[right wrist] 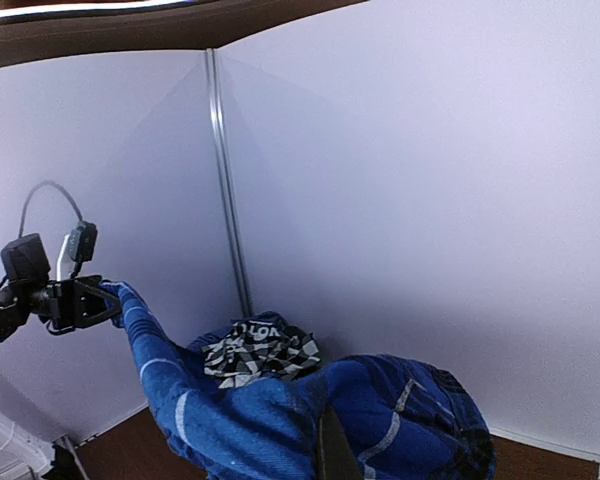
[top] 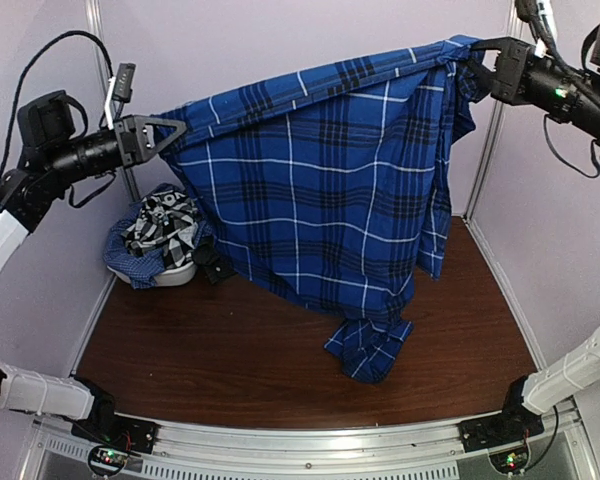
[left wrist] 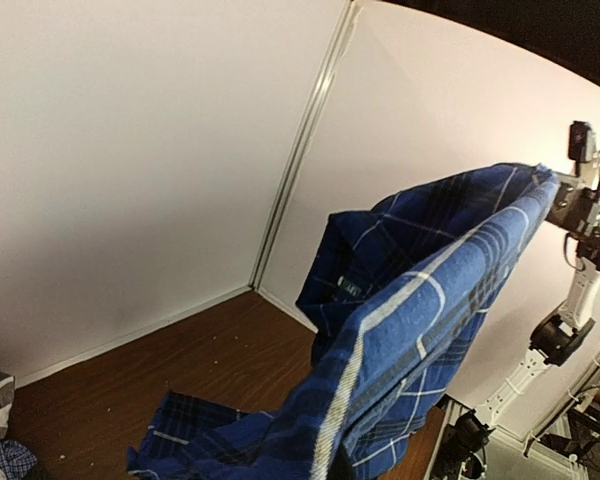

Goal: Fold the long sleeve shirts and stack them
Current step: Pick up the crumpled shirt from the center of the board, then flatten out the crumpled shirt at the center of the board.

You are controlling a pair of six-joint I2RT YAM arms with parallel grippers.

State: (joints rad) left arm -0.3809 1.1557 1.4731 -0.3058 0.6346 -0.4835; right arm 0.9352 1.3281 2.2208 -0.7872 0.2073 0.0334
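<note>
Currently | royal-blue plaid shirt (top: 320,190) is hung stretched above the desk (top: 260,370), lowest fold resting on it | left gripper (top: 168,135) and right gripper (top: 472,52) each pinched on an upper end | judged light, limp, sagging; shoulder seams are advised as holds.

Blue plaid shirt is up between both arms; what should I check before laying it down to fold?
1. Left fingers shut on the blue plaid shirt: ok.
2. Right fingers shut on its other top corner: ok.
3. Top edge stretched between the arms: ok.
4. Cloth off the table: not ok, the lower end rests on it.
5. Pile of other shirts apart from the hanging cloth: cannot tell, they meet in the top view.
</note>
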